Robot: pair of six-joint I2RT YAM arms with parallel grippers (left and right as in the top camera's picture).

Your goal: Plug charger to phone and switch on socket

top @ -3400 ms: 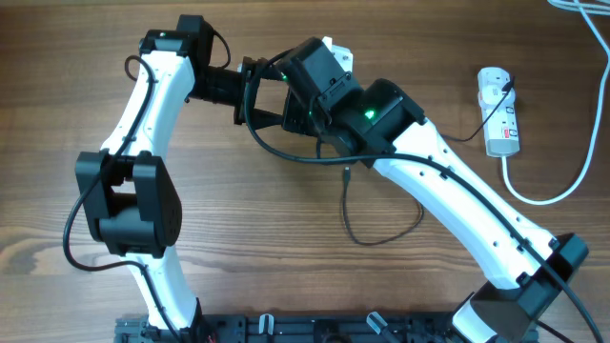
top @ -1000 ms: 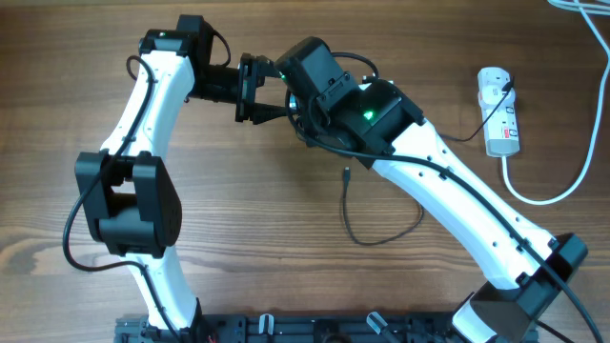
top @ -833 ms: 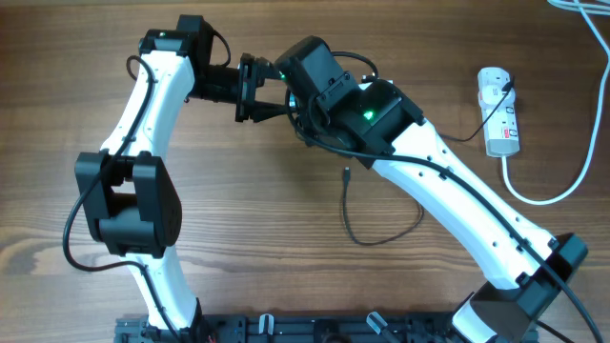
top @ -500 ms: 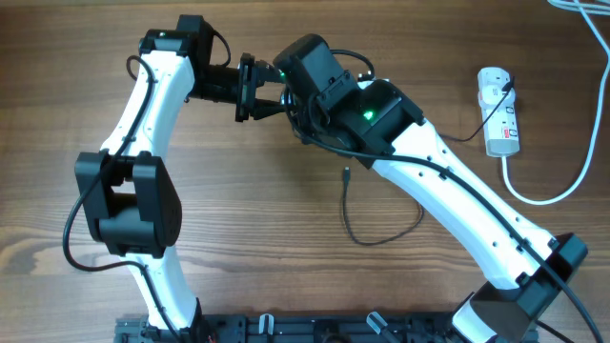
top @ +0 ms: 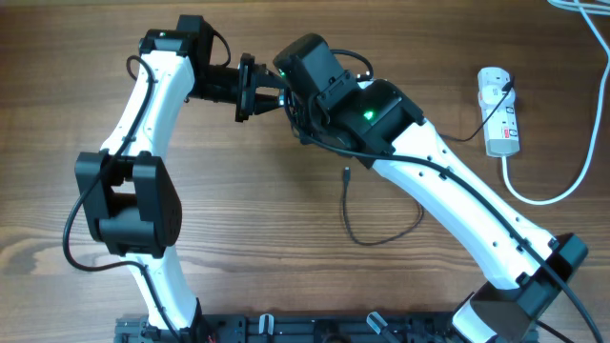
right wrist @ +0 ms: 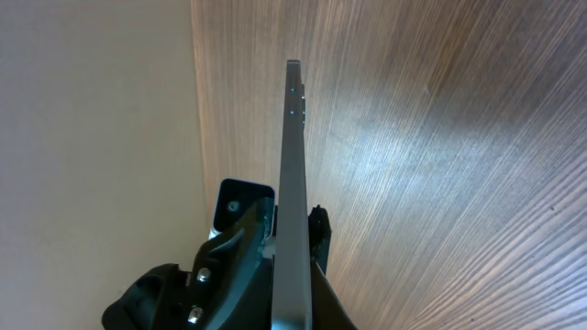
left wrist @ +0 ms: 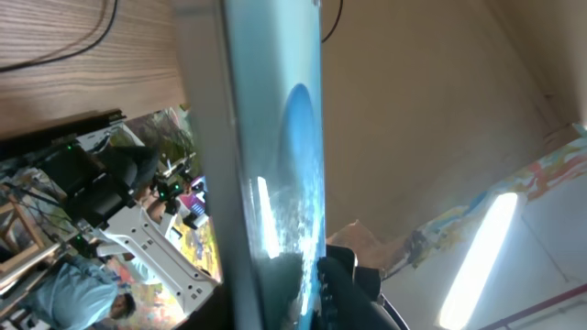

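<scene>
The right hand (right wrist: 292, 222) is clamped tight on the phone (right wrist: 292, 156), which its wrist view shows edge-on: a thin, straight slab of matt grey, standing up off the worktop (top: 238, 229) with its narrow side to the lens and two tiny dots near the far end. Black moulded fingers press on both flat faces near the lower end.

In the left wrist view the phone (left wrist: 275, 128) fills the middle of the frame. It shows a smooth pale-grey edge band beside a glossy cyan screen that mirrors the room.

From overhead, the phone is hidden under the boxy black housing of the right wrist. The left hand (top: 274, 95) reaches in from the left, its dark fingers drawn close together against that housing. Whether they grip the phone or only flank it cannot be told.

The charger (top: 344, 200) is a thin, limp black cable lying loose on the worktop just below the right forearm. Its small dark plug tip points up the frame and nothing holds it. The cable behind it curls into an open loop.

The socket (top: 500, 112) is a white plastic strip with rounded ends and small red markings. It lies flat near the right edge, well apart from both hands. A thick white cord (top: 548, 198) sweeps from its lower end in a broad curve.

The worktop is brown wood with a fine grain.
</scene>
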